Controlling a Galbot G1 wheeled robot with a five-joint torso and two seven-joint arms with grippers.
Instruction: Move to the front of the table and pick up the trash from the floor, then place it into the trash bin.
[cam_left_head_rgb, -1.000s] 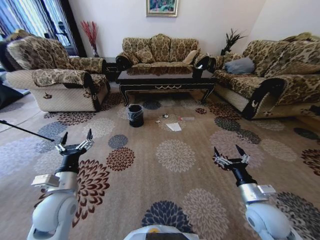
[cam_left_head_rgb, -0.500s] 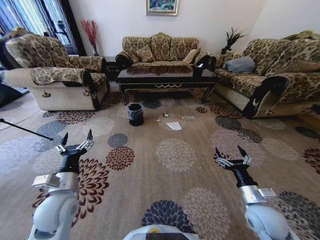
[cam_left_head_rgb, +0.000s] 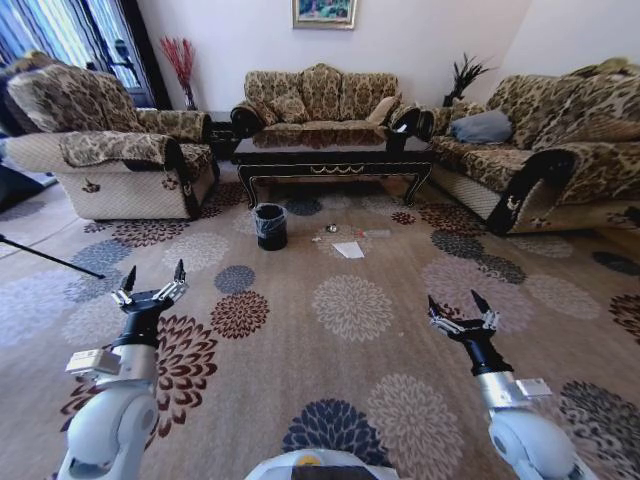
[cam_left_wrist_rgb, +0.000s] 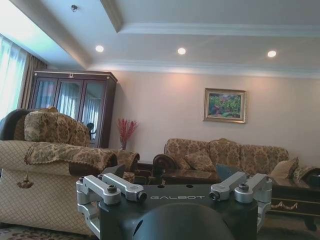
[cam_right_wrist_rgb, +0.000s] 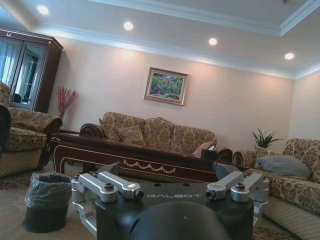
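The dark glossy table (cam_left_head_rgb: 335, 158) stands ahead, in front of the middle sofa. On the patterned floor (cam_left_head_rgb: 350, 310) before it lies the trash: a flat white paper sheet (cam_left_head_rgb: 348, 251), a small silvery foil wad (cam_left_head_rgb: 331, 230) and tiny white scraps (cam_left_head_rgb: 315, 241). The black trash bin (cam_left_head_rgb: 269, 226) with its clear liner stands just left of the litter. My left gripper (cam_left_head_rgb: 153, 272) and right gripper (cam_left_head_rgb: 455, 302) are held up in front of me, both open and empty, well short of the trash. The right wrist view shows the bin (cam_right_wrist_rgb: 46, 200) and the table (cam_right_wrist_rgb: 130, 157) beyond the right gripper (cam_right_wrist_rgb: 172, 189).
Patterned armchair (cam_left_head_rgb: 110, 165) at the left, sofa (cam_left_head_rgb: 318, 100) behind the table, long sofa (cam_left_head_rgb: 540, 150) at the right. A thin dark rod (cam_left_head_rgb: 50, 257) lies over the carpet at the far left. Open carpet stretches between me and the bin.
The whole picture has shifted slightly, so the camera has moved a little. Both arms keep their raised pose, and both grippers stay open.
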